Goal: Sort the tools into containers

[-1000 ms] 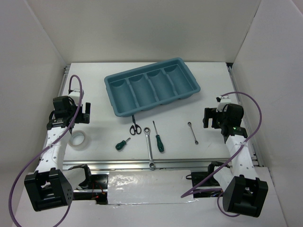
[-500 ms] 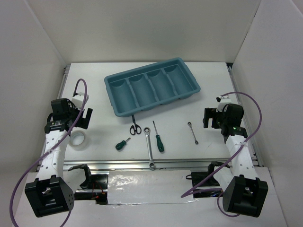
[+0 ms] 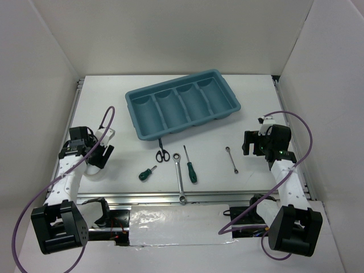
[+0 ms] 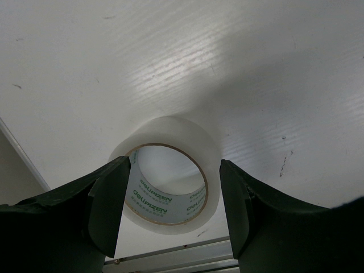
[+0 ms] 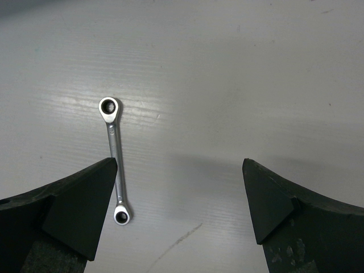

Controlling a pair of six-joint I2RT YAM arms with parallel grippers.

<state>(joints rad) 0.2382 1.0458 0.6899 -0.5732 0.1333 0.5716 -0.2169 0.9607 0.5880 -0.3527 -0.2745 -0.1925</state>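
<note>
At 6 o'clock, a crinkled silver strip (image 3: 170, 223) along the near edge of the white table (image 3: 256, 96). Just beyond it, also at 6 o'clock, the long wrench (image 3: 180, 177), lying near-to-far. At 7 o'clock, the stubby screwdriver (image 3: 148, 173). Just right of the long wrench and apart from it, the long screwdriver (image 3: 190, 165).

At 8 o'clock, the tape roll (image 4: 187, 133), flat on the table under the left gripper (image 3: 98, 154), with the open fingers still above it. At 4 o'clock, the short wrench (image 3: 231, 159), loose on the table. At 3 o'clock, the right gripper (image 3: 253, 142), above and beside that wrench, fingers spread wide, holding nothing.

Near the centre, the scissors (image 3: 162, 153), just in front of the tray (image 3: 187, 127). At 12 o'clock, that teal tray with four compartments, set askew. White panels (image 3: 170, 34) on the left, far and right sides.

Compared with a second ago: left arm lower and nearer, down to just above the tape roll rather than hanging farther back, fingers drawn in from wide. Right arm, tools and tray unmoved.
</note>
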